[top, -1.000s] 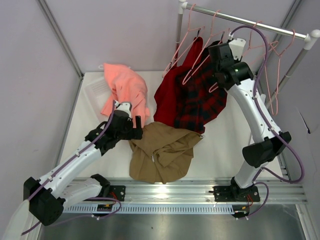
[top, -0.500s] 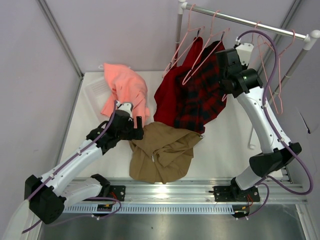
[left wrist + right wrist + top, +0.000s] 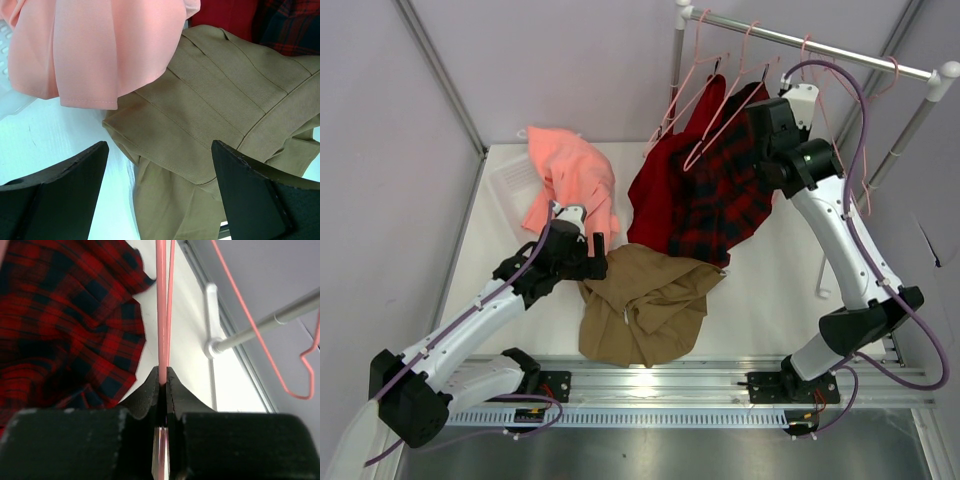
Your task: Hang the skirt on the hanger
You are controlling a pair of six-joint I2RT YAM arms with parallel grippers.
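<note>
The khaki skirt (image 3: 642, 300) lies crumpled on the white table near the front edge; its pleated edge fills the left wrist view (image 3: 215, 100). My left gripper (image 3: 594, 256) is open and empty, low over the skirt's left edge, with its fingers either side of the cloth (image 3: 159, 150). My right gripper (image 3: 768, 115) is raised beside the rail and shut on the thin wire of a pink hanger (image 3: 163, 315), which runs straight up from the closed jaws (image 3: 163, 376). In the top view the held hanger is hard to tell from the others.
A salmon-pink garment (image 3: 570, 180) lies behind the left gripper, partly on a white tray (image 3: 512, 182). A red garment (image 3: 665, 185) and a red-and-black plaid one (image 3: 720, 205) hang from pink hangers (image 3: 705, 95) on the metal rail (image 3: 820, 45).
My right arm moved a little to the right and up, and its gripper closed on the hanger wire. The left gripper and skirt have barely moved.
</note>
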